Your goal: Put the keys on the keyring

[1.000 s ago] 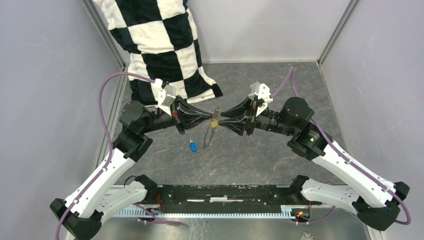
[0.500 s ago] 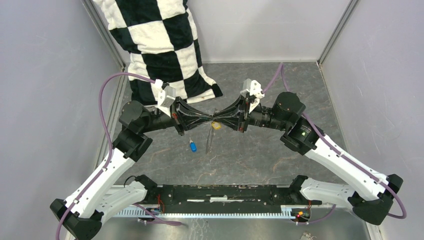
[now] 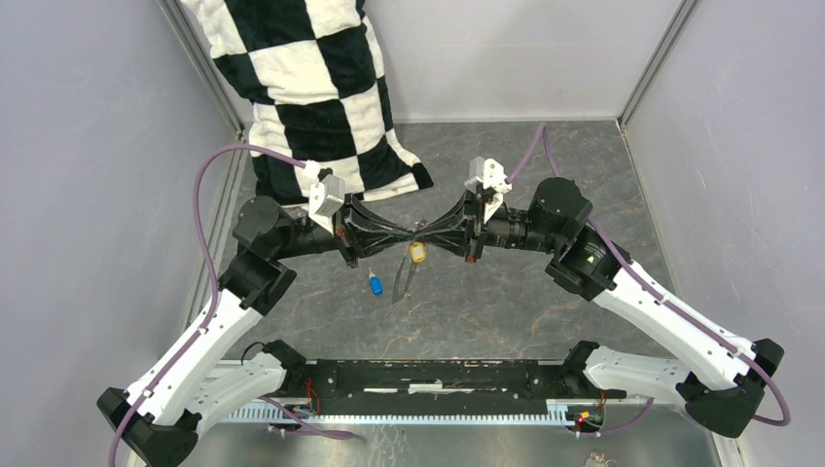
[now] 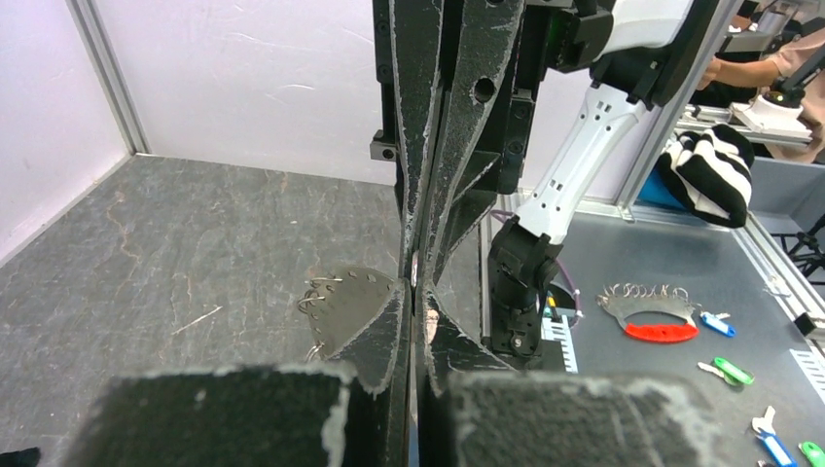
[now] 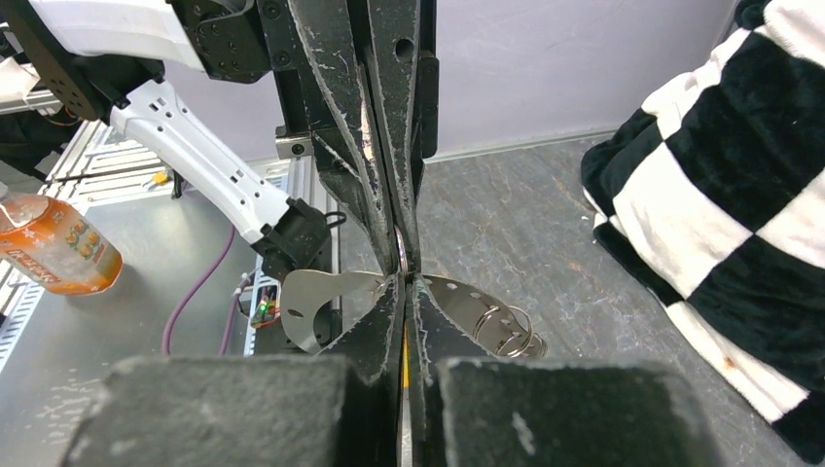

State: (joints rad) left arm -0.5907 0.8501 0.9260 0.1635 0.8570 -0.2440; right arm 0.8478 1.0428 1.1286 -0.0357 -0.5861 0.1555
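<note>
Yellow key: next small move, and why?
Probably open the left hand: it and the right hand are shut tip to tip at the keyring, the yellow key dangles below, seemingly threaded, the blue key lies on its side of the table.

Pale lilac-grey walls [image 3: 88, 146] enclose a dark, marbled grey bench [image 3: 506, 302]. Aluminium posts [image 3: 660, 58] mark the back corners; a black-and-white checkered cushion [image 3: 311, 78] leans back left.

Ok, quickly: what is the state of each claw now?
Left claw: closed, holding the keyring.
Right claw: closed at the same spot; what it grips cannot be told.
</note>
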